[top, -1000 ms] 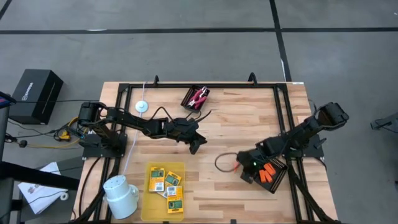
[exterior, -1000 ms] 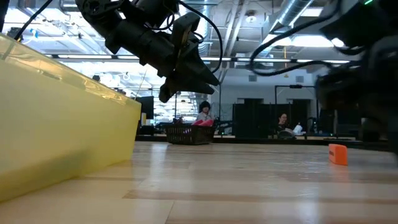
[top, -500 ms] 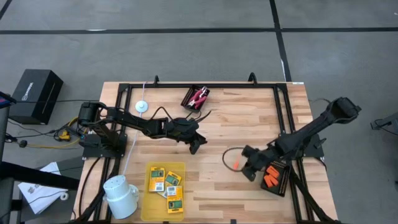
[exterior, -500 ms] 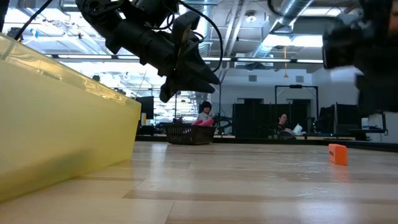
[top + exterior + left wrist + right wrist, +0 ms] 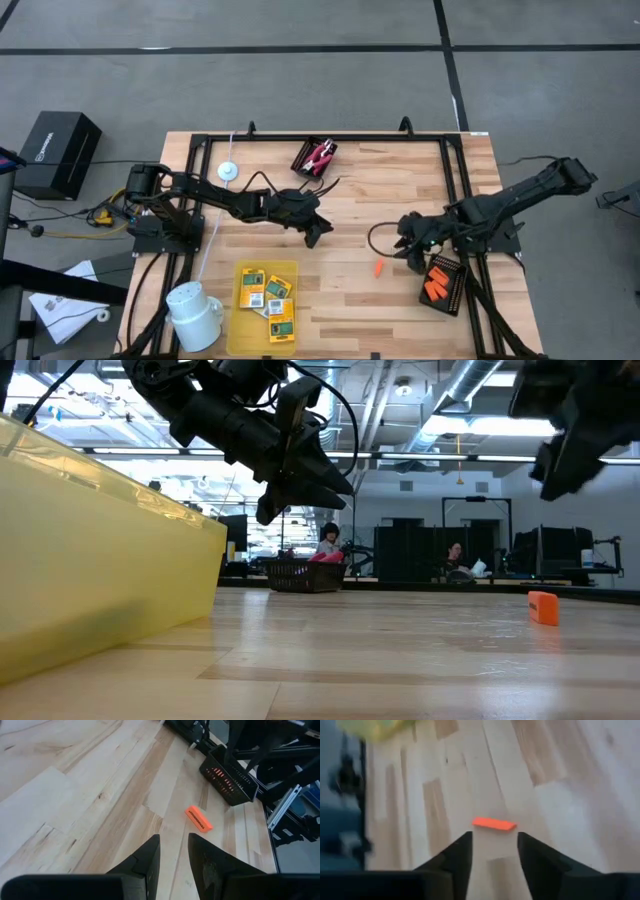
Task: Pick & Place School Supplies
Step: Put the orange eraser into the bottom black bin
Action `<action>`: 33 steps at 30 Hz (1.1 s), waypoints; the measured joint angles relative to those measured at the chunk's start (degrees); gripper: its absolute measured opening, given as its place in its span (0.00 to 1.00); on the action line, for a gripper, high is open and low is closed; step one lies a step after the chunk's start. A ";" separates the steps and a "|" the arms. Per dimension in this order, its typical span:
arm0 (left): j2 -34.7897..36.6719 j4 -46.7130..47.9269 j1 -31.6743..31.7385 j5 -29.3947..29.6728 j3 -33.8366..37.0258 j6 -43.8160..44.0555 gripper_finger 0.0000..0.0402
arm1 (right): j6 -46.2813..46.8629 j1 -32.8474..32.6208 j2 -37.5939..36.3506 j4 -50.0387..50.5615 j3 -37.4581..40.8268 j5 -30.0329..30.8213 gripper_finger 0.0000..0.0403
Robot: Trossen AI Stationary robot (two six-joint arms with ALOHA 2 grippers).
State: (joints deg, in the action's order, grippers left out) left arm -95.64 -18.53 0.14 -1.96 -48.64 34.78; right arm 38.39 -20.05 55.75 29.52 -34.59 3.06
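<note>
One stubby orange piece lies flat on the bare wood right of centre; it also shows in the wrist views. My right gripper hangs open above it, just to its right, holding nothing. My left gripper hovers open over the table's middle, also with nothing between its fingers. More orange pieces lie in a black tray. Several yellow-and-green packets lie in a yellow tray. The pink-handled tool lies in a black basket.
A white mug stands at the near left corner and a small white disc lies at the far left. The black tray sits by the right edge. Bare wood lies between the two grippers. A black frame rims the table.
My right gripper has risen from beside the black tray and gone toward the far edge, tipping as it went. The orange piece on the wood has stayed where it was.
</note>
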 joint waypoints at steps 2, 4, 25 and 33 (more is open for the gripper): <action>0.00 0.00 0.00 0.00 0.00 0.19 0.24 | -8.17 0.70 0.59 4.26 -2.81 -0.04 0.42; 0.00 -0.05 0.00 0.00 0.00 0.24 0.24 | -15.93 1.85 2.40 7.84 -5.63 -0.04 0.46; 0.00 -0.91 0.00 0.50 -0.04 2.26 0.24 | -69.90 5.47 34.26 23.12 -27.33 -9.62 0.44; 0.00 -0.98 0.00 0.74 -0.04 0.48 0.24 | -75.30 3.01 39.76 18.54 -27.07 -9.00 0.44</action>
State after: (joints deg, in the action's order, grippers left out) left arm -95.64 -19.51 0.14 -1.21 -48.69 35.27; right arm -36.91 -17.04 95.52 48.07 -61.66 -5.93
